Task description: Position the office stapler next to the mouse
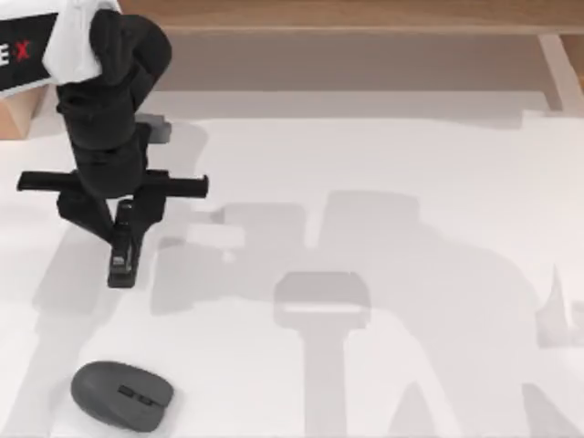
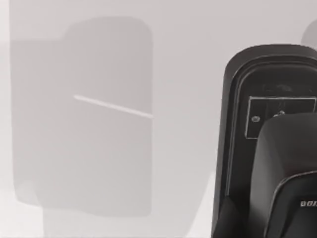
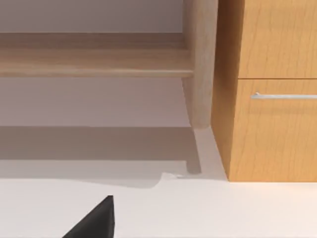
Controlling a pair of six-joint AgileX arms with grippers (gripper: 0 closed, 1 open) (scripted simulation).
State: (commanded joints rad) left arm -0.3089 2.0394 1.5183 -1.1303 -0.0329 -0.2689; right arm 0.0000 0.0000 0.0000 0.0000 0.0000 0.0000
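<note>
**Left arm over stapler: risks and workspace**

My left gripper (image 1: 125, 224) stands over the office stapler (image 1: 123, 246) at the far left of the table (image 1: 411, 182). Its fingers sit either side of the stapler's far end; I cannot tell whether they are clamped on it. The left wrist view has the stapler (image 2: 237, 148) close under the camera. The mouse (image 1: 121, 394) lies at the near left edge, well apart from the stapler.

Risks, as I judge them:
1. A hold this near 1 end could let the long bar swing or slip during transport
2. A low approach could nudge the mouse off the near edge

The surface is plain white and flat, crossed by grey arm shadows. Beyond the far edge stand a wooden shelf (image 3: 94, 64) and a drawer cabinet (image 3: 277, 129). My right arm is parked at the right
</note>
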